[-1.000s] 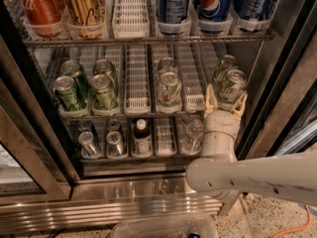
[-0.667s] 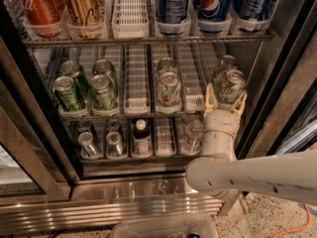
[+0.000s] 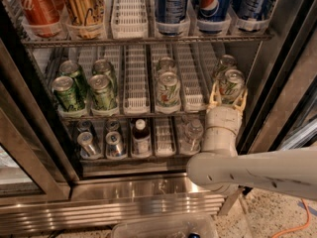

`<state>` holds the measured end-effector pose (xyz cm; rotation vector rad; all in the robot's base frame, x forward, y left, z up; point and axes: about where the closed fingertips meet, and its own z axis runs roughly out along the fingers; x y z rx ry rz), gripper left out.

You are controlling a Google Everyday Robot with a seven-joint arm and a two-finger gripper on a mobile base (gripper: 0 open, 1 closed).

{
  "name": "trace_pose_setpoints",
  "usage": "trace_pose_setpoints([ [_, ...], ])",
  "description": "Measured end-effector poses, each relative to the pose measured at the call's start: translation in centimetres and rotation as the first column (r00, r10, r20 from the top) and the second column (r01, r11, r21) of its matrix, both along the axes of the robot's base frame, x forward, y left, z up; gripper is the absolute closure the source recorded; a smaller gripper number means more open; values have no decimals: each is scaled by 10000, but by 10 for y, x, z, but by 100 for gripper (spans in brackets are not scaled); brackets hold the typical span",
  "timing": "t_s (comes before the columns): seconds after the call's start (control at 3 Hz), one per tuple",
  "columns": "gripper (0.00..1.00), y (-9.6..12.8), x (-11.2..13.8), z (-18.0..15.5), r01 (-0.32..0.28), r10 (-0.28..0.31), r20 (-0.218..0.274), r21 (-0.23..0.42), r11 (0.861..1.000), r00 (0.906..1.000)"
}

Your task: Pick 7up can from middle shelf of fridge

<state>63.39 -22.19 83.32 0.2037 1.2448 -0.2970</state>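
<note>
The fridge (image 3: pixel 277 83) stands open in the camera view. Its middle shelf (image 3: pixel 136 90) is a wire rack with white lane trays. The 7up can (image 3: pixel 232 85), pale silver with green lettering, stands at the front of the rightmost lane. My gripper (image 3: pixel 229 97) reaches in from the lower right. Its cream fingers (image 3: pixel 214 96) sit on both sides of the can's lower body and close against it. The can stands upright on the shelf, with another can (image 3: pixel 225 63) right behind it.
Dark green cans (image 3: pixel 69 93) fill the left lanes, and a white can with a swirl (image 3: pixel 168 90) is in the middle lane. Red, gold and blue cans (image 3: pixel 171 4) stand on the rack above, bottles and cans (image 3: pixel 141 138) below. The dark door frame (image 3: pixel 270 98) is close on the right.
</note>
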Motion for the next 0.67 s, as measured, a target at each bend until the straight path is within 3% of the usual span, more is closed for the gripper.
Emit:
trace_pose_setpoints([
  [0.67,97,-5,4,3,172,-171,81,-84,9998,9998],
])
